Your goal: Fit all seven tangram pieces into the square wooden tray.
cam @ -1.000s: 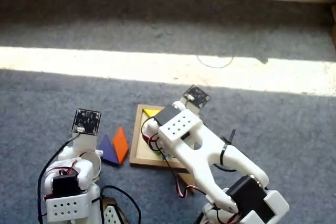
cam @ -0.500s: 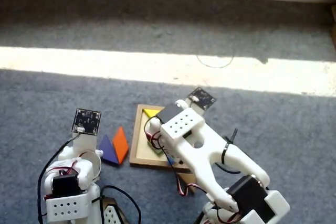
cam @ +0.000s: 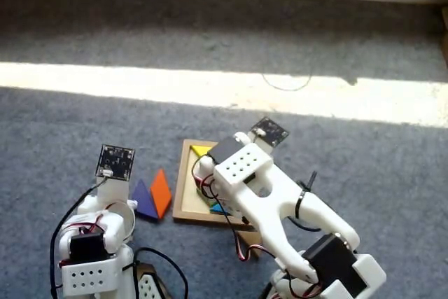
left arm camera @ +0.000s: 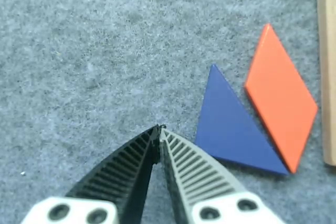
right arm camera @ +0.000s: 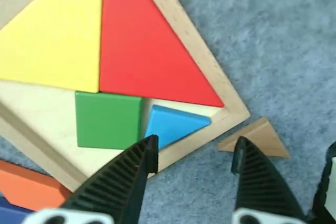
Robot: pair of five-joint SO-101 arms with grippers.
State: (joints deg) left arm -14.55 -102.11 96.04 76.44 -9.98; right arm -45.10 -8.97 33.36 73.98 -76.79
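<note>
Carpet (cam: 84,124), grey-blue, lies under everything. My right arm (cam: 280,204) reaches over the tray (cam: 180,190) and hides most of it from above; a yellow corner and a sliver of light blue peek past it. The right gripper (right arm camera: 195,156) hangs over one tray corner, fingers spread apart, gripping nothing. The left gripper (left arm camera: 159,129) is pinched closed on nothing, well off the tray's side.

The right wrist camera gives me the tray's inside. A big yellow triangle (right arm camera: 52,35) and a big red triangle (right arm camera: 142,51) touch edge to edge. A green square (right arm camera: 107,119) sits against them, and a small light-blue triangle (right arm camera: 176,123) lies just beside the square, toward the corner. Bare wood shows on the square's other side.

Outside the tray, a dark blue triangle (left arm camera: 228,124) and an orange parallelogram (left arm camera: 281,95) lie just beside each other, the orange one nearer the rim. A small wood-coloured triangle (right arm camera: 257,137) rests on the carpet just off the tray's corner.
</note>
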